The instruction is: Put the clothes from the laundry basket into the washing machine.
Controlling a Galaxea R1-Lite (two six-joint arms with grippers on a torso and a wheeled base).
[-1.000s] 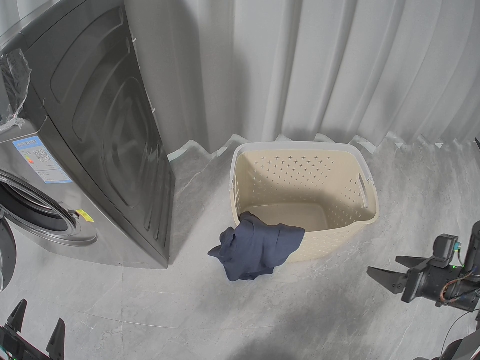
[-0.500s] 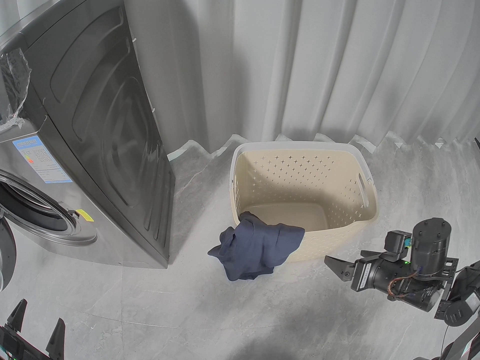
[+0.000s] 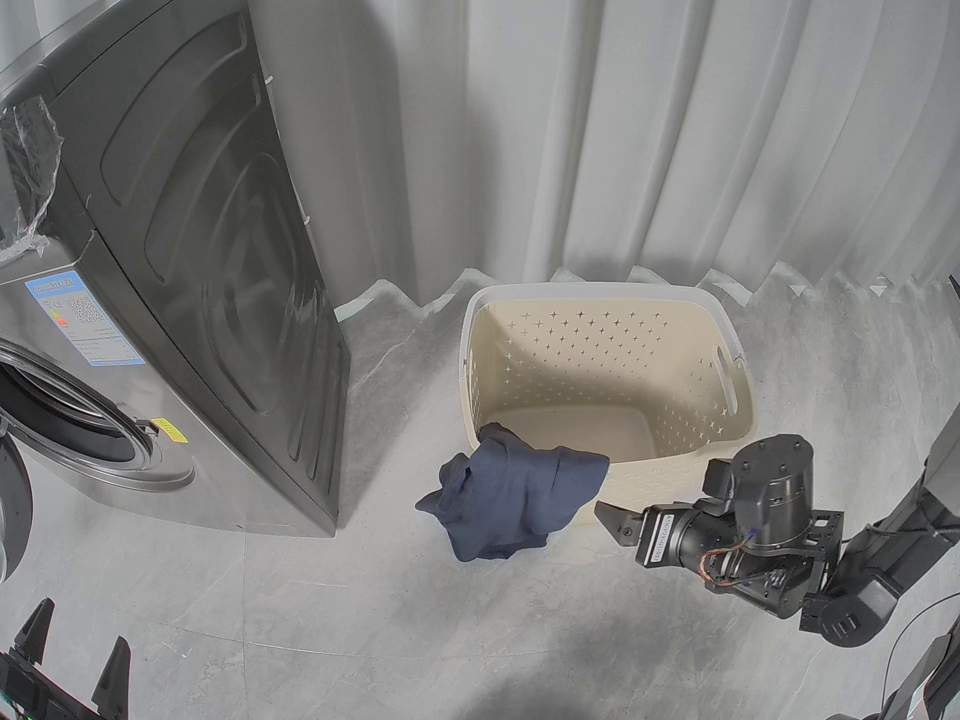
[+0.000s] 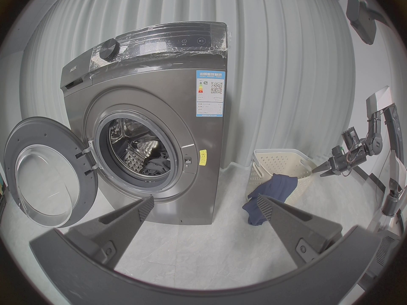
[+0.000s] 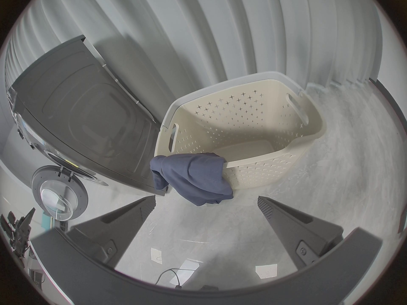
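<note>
The fingers of the right gripper are spread and empty, near the navy garment draped over the near rim corner of the laundry basket. The bunched fold on the rim should be pinched deeply and lifted clear before the washing machine is approached.
</note>
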